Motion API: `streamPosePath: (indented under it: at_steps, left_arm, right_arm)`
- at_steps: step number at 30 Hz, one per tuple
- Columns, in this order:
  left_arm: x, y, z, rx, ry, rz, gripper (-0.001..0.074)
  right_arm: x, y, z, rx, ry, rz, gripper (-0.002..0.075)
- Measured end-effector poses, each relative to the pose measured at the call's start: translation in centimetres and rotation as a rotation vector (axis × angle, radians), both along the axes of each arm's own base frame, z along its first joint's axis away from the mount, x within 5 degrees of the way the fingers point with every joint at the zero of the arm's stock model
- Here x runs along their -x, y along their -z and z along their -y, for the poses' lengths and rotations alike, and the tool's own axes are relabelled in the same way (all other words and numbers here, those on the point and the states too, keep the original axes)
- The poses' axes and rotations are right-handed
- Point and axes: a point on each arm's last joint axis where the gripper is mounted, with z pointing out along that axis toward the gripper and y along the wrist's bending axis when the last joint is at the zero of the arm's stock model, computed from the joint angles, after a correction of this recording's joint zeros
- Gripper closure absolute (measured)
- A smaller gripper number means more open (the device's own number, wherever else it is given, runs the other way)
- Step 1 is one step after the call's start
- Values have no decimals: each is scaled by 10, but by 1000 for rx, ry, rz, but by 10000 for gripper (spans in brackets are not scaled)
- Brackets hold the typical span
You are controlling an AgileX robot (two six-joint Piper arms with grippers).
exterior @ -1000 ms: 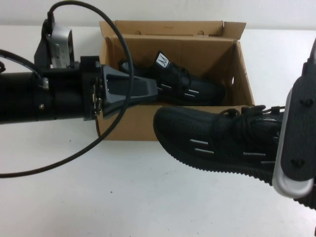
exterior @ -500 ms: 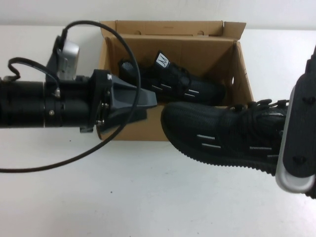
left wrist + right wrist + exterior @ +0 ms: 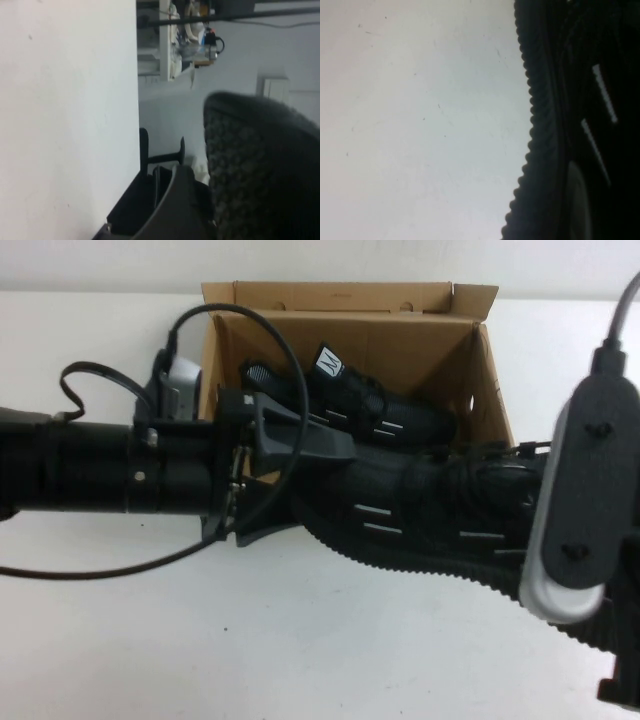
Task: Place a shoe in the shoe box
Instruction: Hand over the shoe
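A black knit shoe (image 3: pixel 420 515) hangs in the air in front of the open cardboard shoe box (image 3: pixel 340 295), toe pointing left. My right gripper (image 3: pixel 535 510) is shut on its heel end, mostly hidden under the wrist camera; the right wrist view shows its ridged sole (image 3: pixel 540 130). My left gripper (image 3: pixel 315 480) reaches in from the left, open, with one finger (image 3: pixel 310 437) above the toe and the other below it. The toe fills the lower right of the left wrist view (image 3: pixel 260 165). A second black shoe (image 3: pixel 370 410) lies inside the box.
The white table (image 3: pixel 250 640) spreads in front of the box. The box's front wall (image 3: pixel 215 495) stands just behind the held shoe and my left gripper. The left arm's black cable (image 3: pixel 200 315) loops over the box's left corner.
My left gripper has moved right until its fingers straddle the shoe's toe. My right gripper has carried the shoe only slightly left, toward the left gripper.
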Motion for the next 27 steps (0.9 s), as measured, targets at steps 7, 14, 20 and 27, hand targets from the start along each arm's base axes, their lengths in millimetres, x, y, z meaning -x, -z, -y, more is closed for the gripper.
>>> streamPosePath:
  at_steps: [7, 14, 20, 27]
  left_arm:
    - [5, 1, 9, -10, 27, 13, 323]
    - [3, 4, 9, -26, 35, 84, 596]
    - [3, 4, 9, -29, 40, 105, 598]
    - [4, 5, 11, -34, 56, 131, 600]
  right_arm:
    - [-7, 8, -11, 26, -3, -23, 735]
    - [-7, 9, -10, 29, -2, -32, 735]
    - [-5, 0, -12, -19, 10, -42, 671]
    - [-7, -44, -11, -227, 128, 7, 224]
